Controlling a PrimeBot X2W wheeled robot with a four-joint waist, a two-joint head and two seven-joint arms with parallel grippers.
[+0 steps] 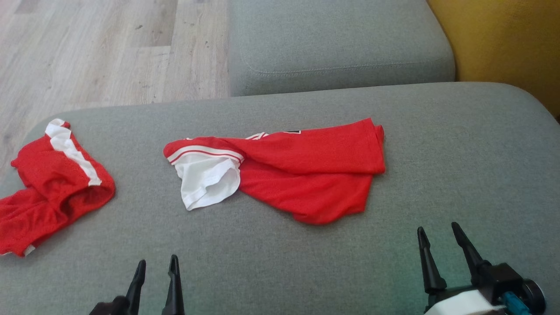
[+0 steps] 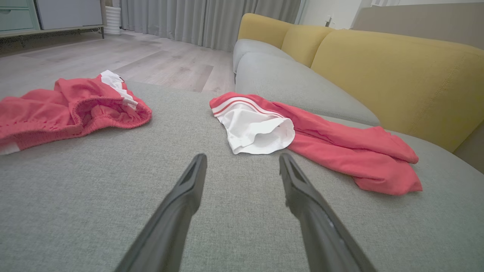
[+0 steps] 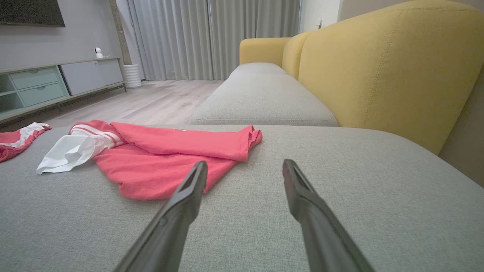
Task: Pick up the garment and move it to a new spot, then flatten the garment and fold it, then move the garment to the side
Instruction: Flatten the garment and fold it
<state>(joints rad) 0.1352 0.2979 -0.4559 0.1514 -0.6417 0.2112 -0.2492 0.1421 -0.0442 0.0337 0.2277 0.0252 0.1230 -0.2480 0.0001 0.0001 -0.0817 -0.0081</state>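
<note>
While the left gripper (image 1: 157, 260) and right gripper (image 1: 437, 226) hover low over the grey cushion (image 1: 271, 262), you see both finger pairs spread, holding nothing. Red-and-white garment (image 1: 306, 170) lies crumpled mid-cushion, ahead of both. Second red piece (image 1: 52, 183), far left: cut off by frame edge.

The red shorts (image 1: 52, 183) run off the head view's left edge, so part of them goes unseen. The red jersey (image 1: 306, 170) lies folded over itself, hiding all but a sliver of a dark badge (image 1: 292, 131), too small to read. The left gripper (image 1: 158, 259) and right gripper (image 1: 437, 226) are cut off by the bottom edge, and the right one's white wrist (image 1: 463, 304) is blurred.
</note>
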